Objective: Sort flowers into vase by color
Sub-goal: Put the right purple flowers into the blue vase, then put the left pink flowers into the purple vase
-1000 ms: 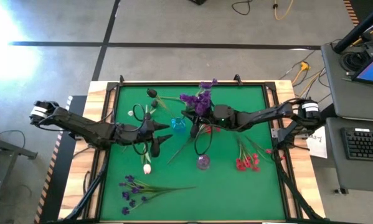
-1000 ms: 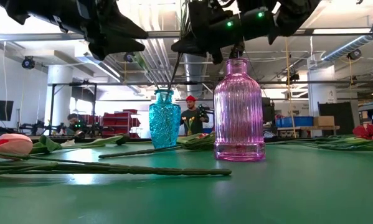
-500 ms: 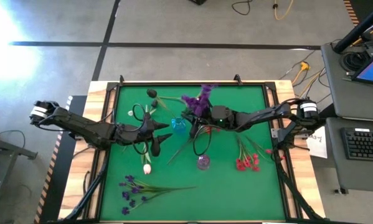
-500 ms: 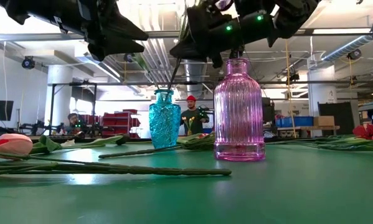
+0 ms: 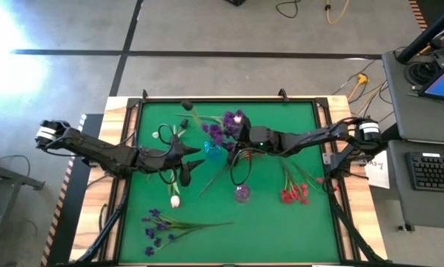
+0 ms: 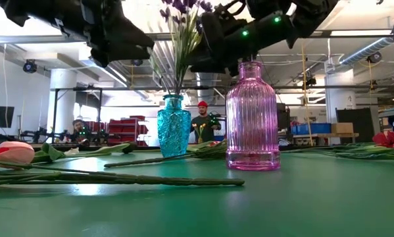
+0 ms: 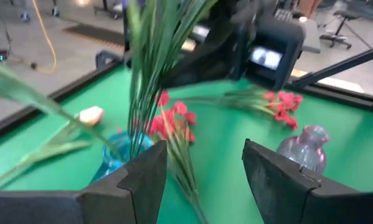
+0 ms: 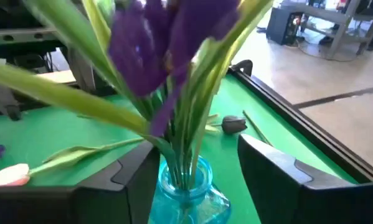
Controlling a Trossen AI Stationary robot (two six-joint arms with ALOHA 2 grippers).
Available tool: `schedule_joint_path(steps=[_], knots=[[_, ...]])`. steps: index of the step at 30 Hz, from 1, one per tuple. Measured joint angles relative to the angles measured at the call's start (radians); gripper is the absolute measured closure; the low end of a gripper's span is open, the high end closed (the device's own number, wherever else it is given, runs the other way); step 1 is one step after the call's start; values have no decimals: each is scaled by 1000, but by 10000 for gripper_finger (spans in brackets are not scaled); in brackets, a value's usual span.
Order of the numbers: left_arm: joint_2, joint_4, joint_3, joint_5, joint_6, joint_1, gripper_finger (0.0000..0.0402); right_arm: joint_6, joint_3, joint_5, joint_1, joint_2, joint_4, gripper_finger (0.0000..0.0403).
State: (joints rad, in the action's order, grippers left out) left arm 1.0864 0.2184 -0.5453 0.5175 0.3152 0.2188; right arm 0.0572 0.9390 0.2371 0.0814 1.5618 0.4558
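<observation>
Two ribbed glass vases: the teal one (image 6: 173,124) holds a purple-blossomed flower bunch (image 5: 223,127), the pink one (image 6: 252,116) stands alone. Right gripper (image 5: 235,142) spread beside the stems; left gripper (image 5: 194,158) open, empty.

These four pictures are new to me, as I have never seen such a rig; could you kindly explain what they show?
Two dark robot arms work at a green table. One camera looks straight down, one sits at table height, and one rides on each wrist. The right gripper hovers open above the blue vase, where a purple flower bunch stands. The left gripper waits open beside it, holding nothing. A pink vase stands empty. Red flowers, more purple flowers and a tulip bud lie on the table.
</observation>
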Motion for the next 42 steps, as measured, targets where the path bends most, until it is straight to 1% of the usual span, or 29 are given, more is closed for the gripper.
schedule_joint_path(steps=[9, 16, 26, 34, 39, 42], knots=[[-25, -186, 0, -1, 157, 0, 206, 37, 0, 0, -2, -58, -128, 161], [-34, -258, 0, -3, 214, 0, 206, 67, 0, -2, -7, -97, -249, 145], [-46, -326, 0, -10, 259, 0, 206, 128, 0, -2, -7, -128, -425, 142], [-47, -416, 0, -23, 338, 0, 205, 156, 0, -2, -7, -128, -469, 143], [-47, -511, 0, -62, 428, 0, 205, 162, 0, -2, -7, -128, -487, 144], [-47, -582, 0, -89, 526, 0, 205, 169, 0, -1, -7, -128, -497, 143]])
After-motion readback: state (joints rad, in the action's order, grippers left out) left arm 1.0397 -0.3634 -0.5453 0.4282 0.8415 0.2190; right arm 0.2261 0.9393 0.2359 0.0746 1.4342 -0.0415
